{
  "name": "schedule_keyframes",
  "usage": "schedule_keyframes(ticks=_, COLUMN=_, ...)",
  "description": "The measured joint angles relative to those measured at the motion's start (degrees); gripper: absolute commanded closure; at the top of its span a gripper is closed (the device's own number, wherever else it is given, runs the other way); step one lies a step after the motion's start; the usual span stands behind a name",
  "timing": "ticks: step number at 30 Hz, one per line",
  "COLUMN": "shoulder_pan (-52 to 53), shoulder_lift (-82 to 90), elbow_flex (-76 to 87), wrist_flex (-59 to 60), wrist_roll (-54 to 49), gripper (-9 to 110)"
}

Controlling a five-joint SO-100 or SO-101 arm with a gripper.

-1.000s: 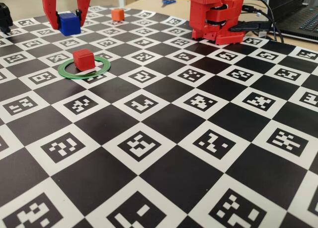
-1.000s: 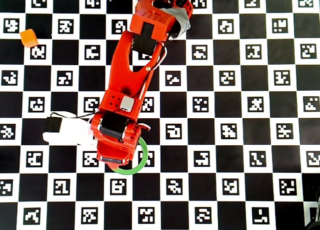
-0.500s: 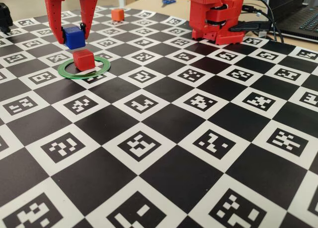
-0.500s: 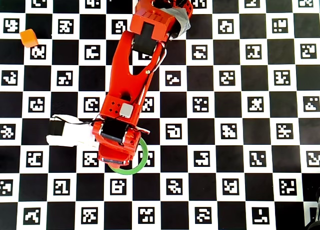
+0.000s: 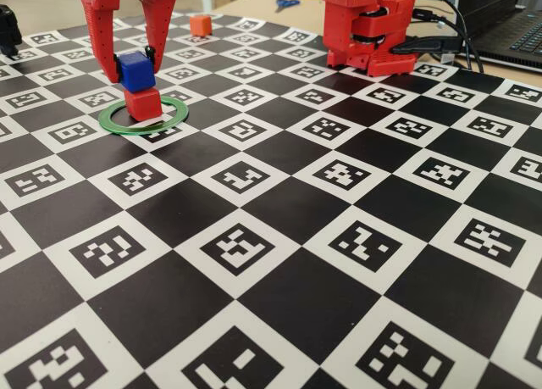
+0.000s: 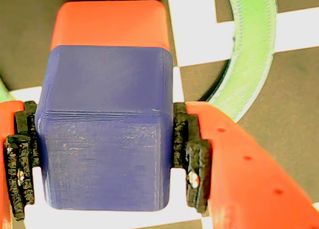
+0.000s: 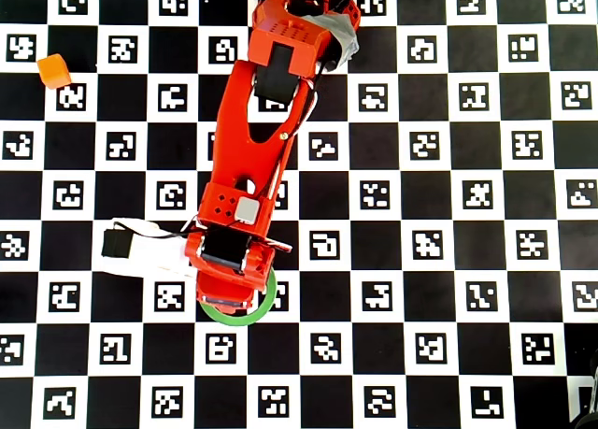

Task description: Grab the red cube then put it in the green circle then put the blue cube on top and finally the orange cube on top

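The red cube [image 5: 142,102] stands inside the green circle [image 5: 102,118] on the checkered mat. The blue cube [image 5: 135,69] sits on top of it, slightly turned. My gripper [image 5: 132,67] comes down from above with a finger on each side of the blue cube. In the wrist view my gripper [image 6: 105,159] has its black pads pressed against both sides of the blue cube [image 6: 107,114], with the red cube [image 6: 109,24] below and part of the green circle [image 6: 249,49] at the right. The orange cube [image 5: 200,25] lies apart at the back; in the overhead view the orange cube [image 7: 53,70] is at the upper left.
The arm's red base [image 5: 368,29] stands at the back right with cables beside it. Scissors [image 5: 286,3] and a laptop [image 5: 517,25] lie beyond the mat. In the overhead view the arm [image 7: 252,167] covers the stack, and only the green circle's lower arc [image 7: 248,319] shows.
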Motion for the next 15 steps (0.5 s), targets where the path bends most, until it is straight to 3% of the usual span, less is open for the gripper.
schedule_keyframes(ticks=15, shoulder_pan=-0.2, shoulder_lift=0.2, elbow_flex=0.4, wrist_flex=-0.1, wrist_roll=1.5, gripper=90)
